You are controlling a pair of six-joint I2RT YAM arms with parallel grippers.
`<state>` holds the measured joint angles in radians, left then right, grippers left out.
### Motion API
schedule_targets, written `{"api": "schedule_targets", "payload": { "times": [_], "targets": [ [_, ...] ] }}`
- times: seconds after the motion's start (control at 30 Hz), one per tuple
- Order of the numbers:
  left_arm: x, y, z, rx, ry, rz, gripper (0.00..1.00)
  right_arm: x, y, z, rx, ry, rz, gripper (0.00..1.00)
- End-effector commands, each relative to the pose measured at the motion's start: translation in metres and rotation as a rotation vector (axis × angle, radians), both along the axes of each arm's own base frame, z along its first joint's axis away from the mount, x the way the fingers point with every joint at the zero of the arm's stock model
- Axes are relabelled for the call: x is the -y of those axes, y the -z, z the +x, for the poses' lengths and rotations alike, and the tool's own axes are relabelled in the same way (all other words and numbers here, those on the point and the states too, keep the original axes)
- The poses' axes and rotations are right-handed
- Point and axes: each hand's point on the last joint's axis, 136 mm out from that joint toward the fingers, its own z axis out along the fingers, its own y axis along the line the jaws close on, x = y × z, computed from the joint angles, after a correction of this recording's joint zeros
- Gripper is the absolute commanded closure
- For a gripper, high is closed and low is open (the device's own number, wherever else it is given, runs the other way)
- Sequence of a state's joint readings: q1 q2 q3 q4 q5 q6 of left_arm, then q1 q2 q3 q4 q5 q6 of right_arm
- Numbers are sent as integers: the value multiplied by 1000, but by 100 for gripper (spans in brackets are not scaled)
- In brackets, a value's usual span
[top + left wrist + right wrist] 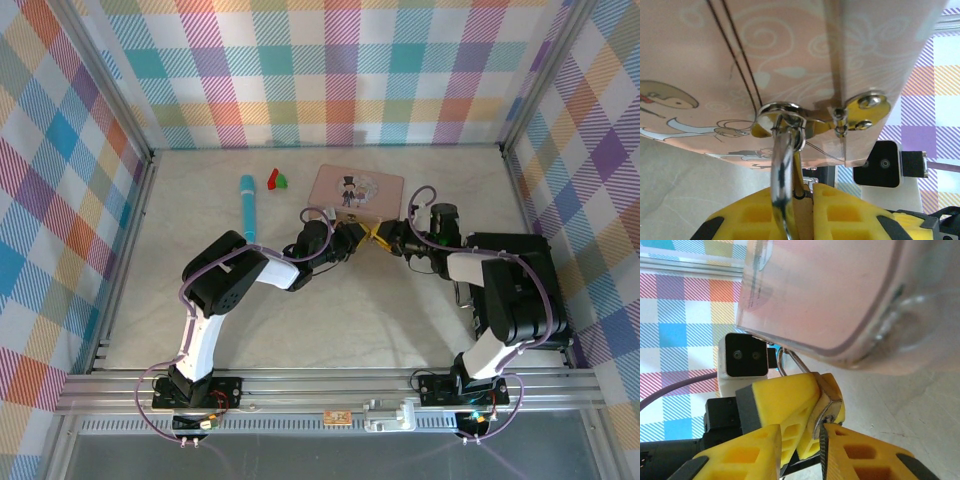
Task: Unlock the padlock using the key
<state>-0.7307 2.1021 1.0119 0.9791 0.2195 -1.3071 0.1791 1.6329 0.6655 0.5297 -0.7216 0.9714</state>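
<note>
Open right claw (821, 446) nears left claw (806, 200) padlock (782, 165), pink box (790, 40) crowding.

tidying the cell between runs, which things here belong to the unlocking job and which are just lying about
Job: padlock in the left jaws; pink tin box it hangs on; key, too obscured to place.
Lying about: turquoise pen; red and green bits.

The padlock (782, 175) is glossy polished metal, the pink box (790, 45) smooth and satiny, the left claw (805, 205) matt yellow plastic.
</note>
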Motion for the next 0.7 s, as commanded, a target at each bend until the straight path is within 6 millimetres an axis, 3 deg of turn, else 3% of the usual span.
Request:
{"api": "schedule_targets", "payload": {
  "times": [0.0, 0.17, 0.37, 0.67],
  "targets": [
    [10, -47, 4, 96, 16, -119, 100, 2, 11, 2, 17, 16, -43, 70],
    [9, -52, 3, 99, 16, -130, 100, 6, 23, -2, 22, 36, -97, 64],
    [11, -53, 2, 97, 19, -149, 100, 3, 21, -3, 38, 19, -91, 65],
    [14, -54, -1, 100, 27, -146, 100, -8, 6, 1, 76, -1, -16, 84]
  ]
}}
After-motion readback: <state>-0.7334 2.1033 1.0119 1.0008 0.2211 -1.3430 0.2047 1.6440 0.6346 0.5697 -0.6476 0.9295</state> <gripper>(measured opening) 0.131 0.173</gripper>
